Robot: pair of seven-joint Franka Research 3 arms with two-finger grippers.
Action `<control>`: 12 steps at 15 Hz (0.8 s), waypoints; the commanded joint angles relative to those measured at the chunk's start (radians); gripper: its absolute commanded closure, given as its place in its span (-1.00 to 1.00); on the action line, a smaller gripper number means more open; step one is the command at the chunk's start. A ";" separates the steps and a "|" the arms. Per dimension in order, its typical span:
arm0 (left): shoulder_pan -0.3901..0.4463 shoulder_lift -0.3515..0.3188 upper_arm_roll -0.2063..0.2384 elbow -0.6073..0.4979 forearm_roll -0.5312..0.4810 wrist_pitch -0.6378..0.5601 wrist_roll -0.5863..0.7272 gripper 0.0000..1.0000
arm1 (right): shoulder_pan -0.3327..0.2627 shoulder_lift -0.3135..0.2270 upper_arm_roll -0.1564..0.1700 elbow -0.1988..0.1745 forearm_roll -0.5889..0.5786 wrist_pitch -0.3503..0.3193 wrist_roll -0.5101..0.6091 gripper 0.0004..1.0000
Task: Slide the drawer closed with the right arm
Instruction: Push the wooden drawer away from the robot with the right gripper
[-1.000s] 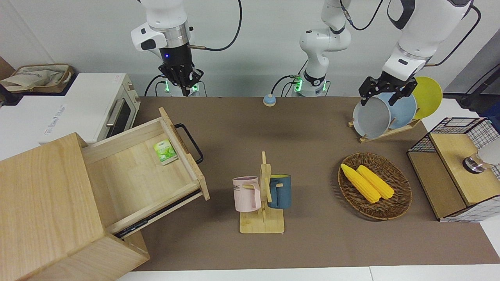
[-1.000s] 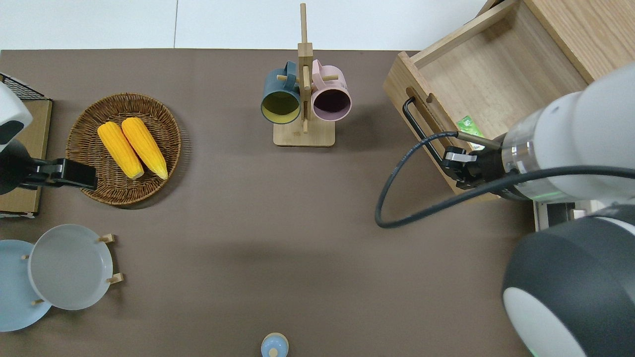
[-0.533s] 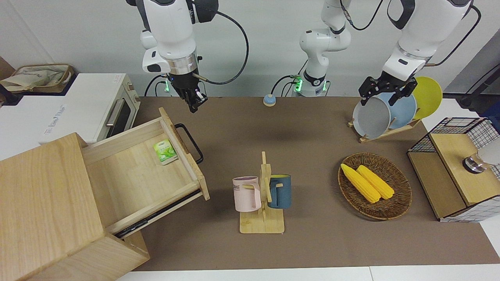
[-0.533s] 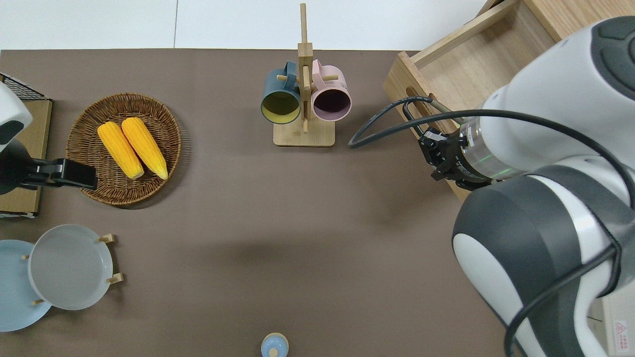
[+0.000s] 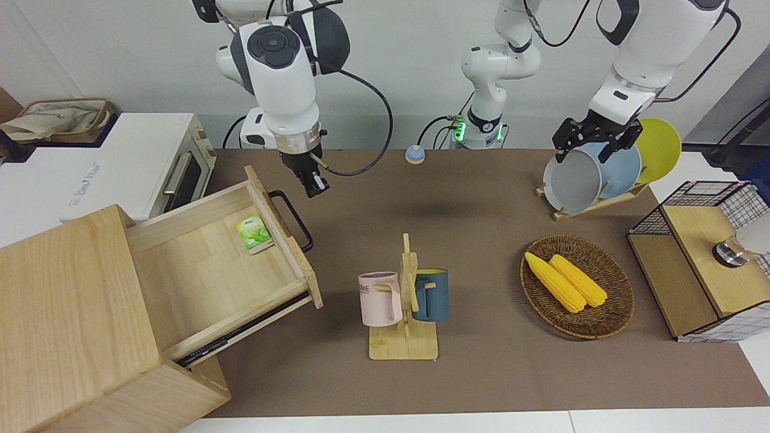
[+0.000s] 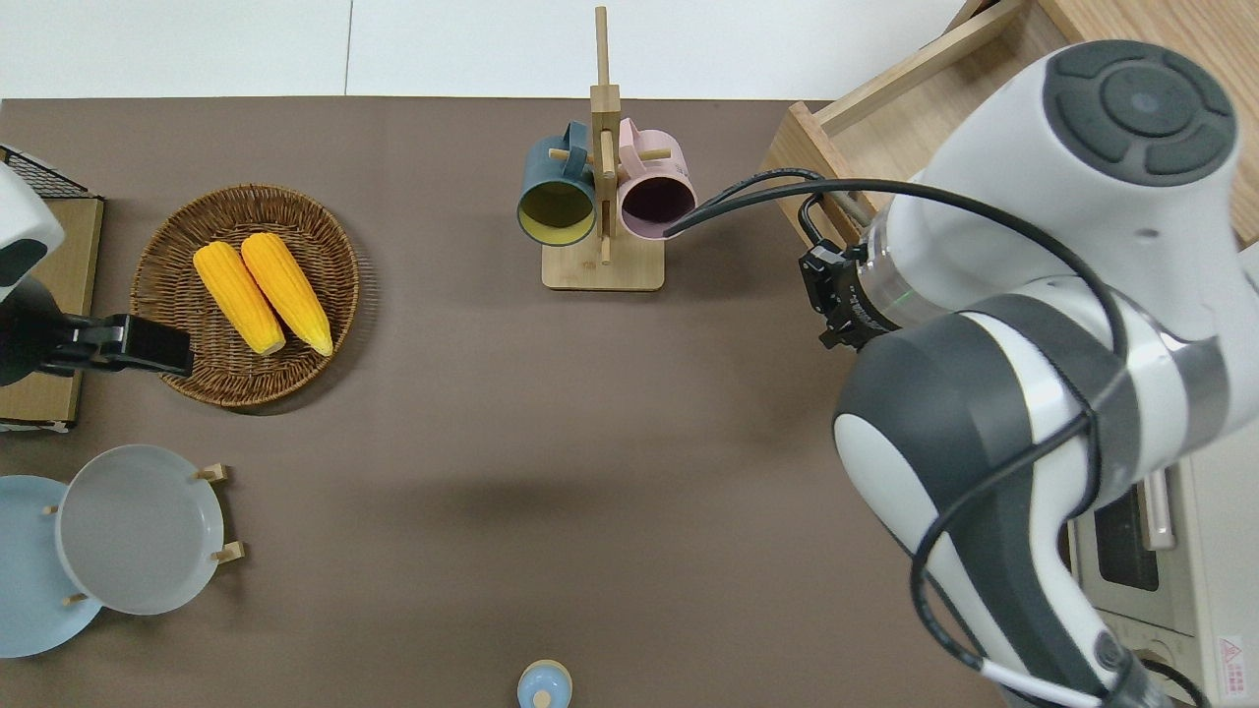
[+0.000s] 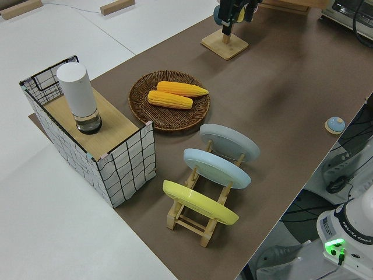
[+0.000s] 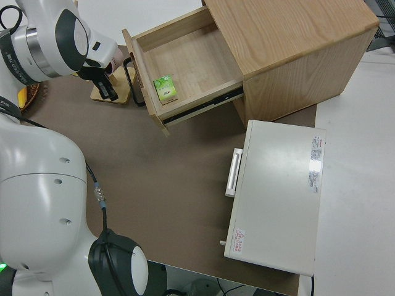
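Facing the robots in the front view, we see a brown table mat (image 5: 481, 373) against a pale wall. The drawer (image 5: 222, 270) stands pulled out of the wooden box (image 5: 72, 325) at the right arm's end, a green packet (image 5: 254, 233) inside, its black handle (image 5: 293, 219) toward the table middle. The right gripper (image 5: 314, 184) hangs just beside the handle; fingers look together and empty, though we can't be sure. The pink mug (image 5: 380, 298) reads "ME" at most. The left arm is parked.

Overhead view: the right gripper (image 6: 824, 307) is over bare mat just beside the handle (image 6: 809, 214), touching nothing we can see.

Left side view: corn (image 7: 175, 94) in a wicker basket (image 7: 143, 108), plates on a rack (image 7: 192, 221).

Right side view: the drawer (image 8: 185, 68) is open, and the toaster oven (image 8: 278, 191) carries labels too small to read.
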 commanded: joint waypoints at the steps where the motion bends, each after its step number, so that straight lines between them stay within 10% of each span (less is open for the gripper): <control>1: 0.004 0.011 -0.006 0.024 0.017 -0.020 0.010 -0.99 | -0.002 0.065 -0.002 0.006 -0.060 0.017 0.047 1.00; 12: 0.004 0.011 -0.006 0.026 0.017 -0.020 0.010 -0.99 | -0.051 0.113 -0.011 0.009 -0.127 0.102 -0.018 1.00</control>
